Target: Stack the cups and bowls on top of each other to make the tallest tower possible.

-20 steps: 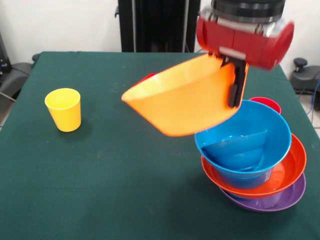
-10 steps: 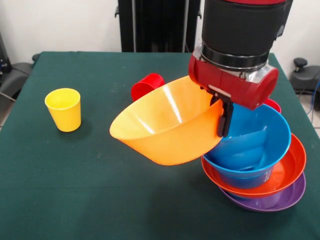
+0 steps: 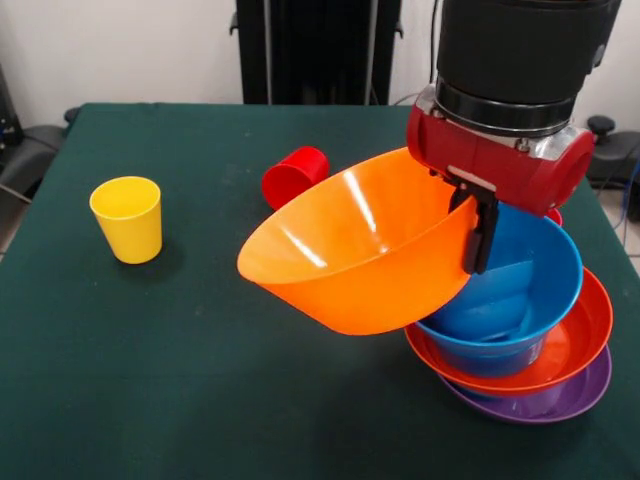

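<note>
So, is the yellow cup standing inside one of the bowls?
No, the yellow cup stands alone and upright on the green table, far from the stacked bowls.

Fingers [image 3: 480, 235] clamped, wrist tilted downward

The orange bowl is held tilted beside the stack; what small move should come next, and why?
Probably shift the orange bowl sideways over the top blue bowl and level it: the gripper grips its rim, but it hangs tilted, mostly off to one side of the tower.
</note>
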Robot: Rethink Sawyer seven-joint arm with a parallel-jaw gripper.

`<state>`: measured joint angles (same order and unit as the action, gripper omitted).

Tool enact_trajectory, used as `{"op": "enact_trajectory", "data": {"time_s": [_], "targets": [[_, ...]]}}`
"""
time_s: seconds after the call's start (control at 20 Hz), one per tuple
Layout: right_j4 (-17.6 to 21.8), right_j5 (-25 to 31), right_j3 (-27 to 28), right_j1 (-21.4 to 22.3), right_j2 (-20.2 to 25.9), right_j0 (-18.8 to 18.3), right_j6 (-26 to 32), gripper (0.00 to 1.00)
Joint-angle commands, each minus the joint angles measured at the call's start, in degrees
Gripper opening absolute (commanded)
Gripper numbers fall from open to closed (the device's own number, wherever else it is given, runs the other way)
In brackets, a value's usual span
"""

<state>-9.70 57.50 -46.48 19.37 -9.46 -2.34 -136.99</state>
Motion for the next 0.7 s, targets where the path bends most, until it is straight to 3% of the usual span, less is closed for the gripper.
{"op": "enact_trajectory", "data": {"time_s": [0.05,0.7], "targets": [[-1.8,7.4,1.9,0.8,1.4,0.6,-11.0,0.00],[-4.4,8.0,2.5,-0.5,-1.3,1.9,-11.6,0.00]]}}
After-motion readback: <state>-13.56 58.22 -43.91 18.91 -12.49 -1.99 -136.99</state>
